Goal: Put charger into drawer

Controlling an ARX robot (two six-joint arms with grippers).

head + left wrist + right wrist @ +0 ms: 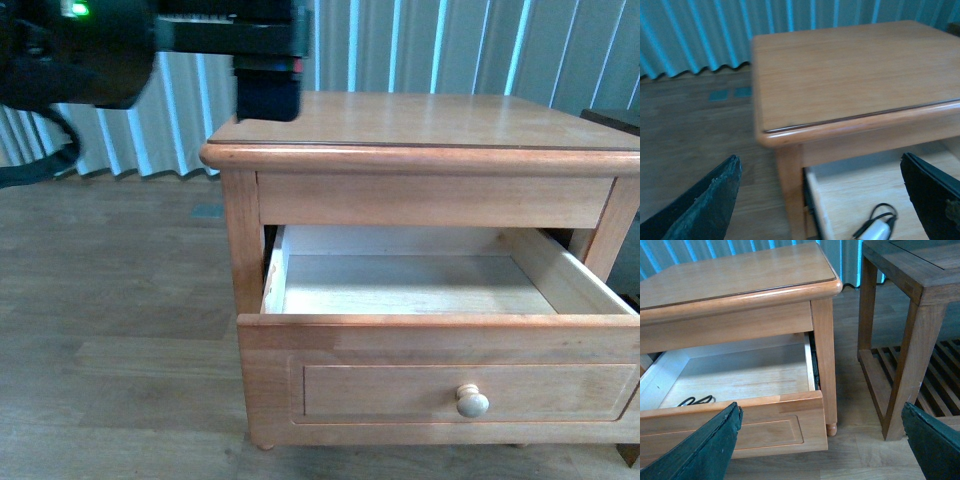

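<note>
Item: charger (874, 232), sm. white block w/ thin black cable (880, 211), lying inside open drawer (400, 345) (lower right, left wrist frame) nr its front wall; prob. light, rigid, slick, so grip block sides, not floppy cable; left tool (819, 159) & right tool (820, 406) spread, empty.

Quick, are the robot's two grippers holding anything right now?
Left gripper: open, holding nothing.
Right gripper: open, holding nothing.

Holds left arm (120, 40) high, reaching forward; holds left gripper (820, 162) and right gripper (821, 409) wide apart, empty.
</note>
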